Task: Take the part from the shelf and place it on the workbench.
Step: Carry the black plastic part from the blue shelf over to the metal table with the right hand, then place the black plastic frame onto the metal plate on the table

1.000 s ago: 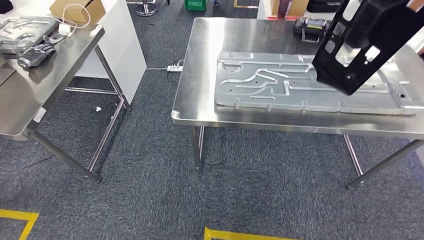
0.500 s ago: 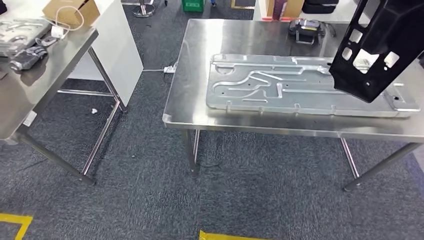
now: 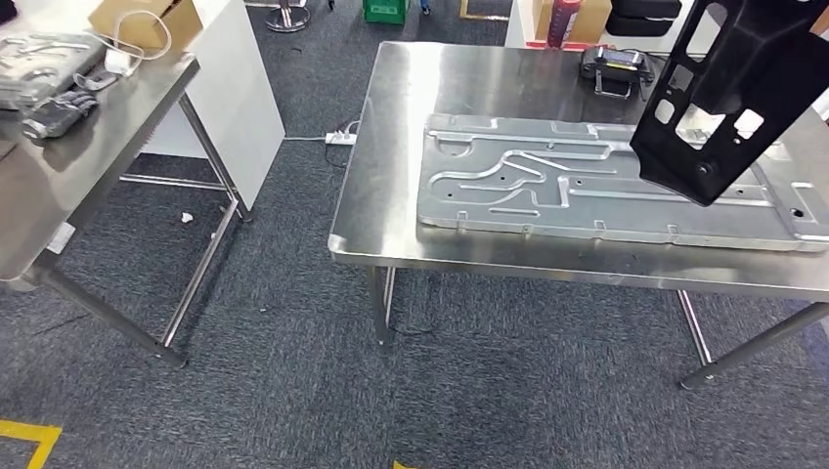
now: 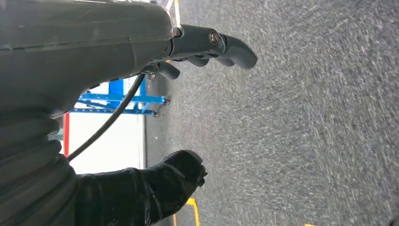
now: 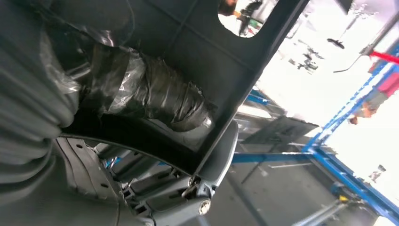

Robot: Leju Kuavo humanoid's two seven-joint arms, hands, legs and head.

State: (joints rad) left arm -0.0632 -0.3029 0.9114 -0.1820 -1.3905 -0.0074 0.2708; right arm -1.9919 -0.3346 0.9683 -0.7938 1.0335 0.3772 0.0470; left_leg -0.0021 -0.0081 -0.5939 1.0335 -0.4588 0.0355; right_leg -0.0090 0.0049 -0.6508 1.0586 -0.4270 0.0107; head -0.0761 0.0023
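A black perforated part [image 3: 731,93] hangs in the air at the upper right of the head view, above the right end of the steel workbench [image 3: 411,230]. In the right wrist view my right hand [image 5: 155,101] grips this black part [image 5: 226,56], a taped thumb pressed on its inner face and fingers wrapped over its edge. A large silver stamped panel [image 3: 547,181] lies flat on the workbench under the part. My left hand [image 4: 188,108] hangs over grey carpet with thumb and fingers apart, holding nothing.
A second steel table [image 3: 68,166] stands at the left with a cardboard box [image 3: 147,21], a cable and grey parts. A black device [image 3: 614,64] and a red bottle [image 3: 563,21] sit beyond the panel. A white power strip [image 3: 342,137] lies on the carpet.
The whole scene has shifted as the camera moved; the workbench now sits slightly lower and further right than half a second ago. The black part stays held at the upper right.
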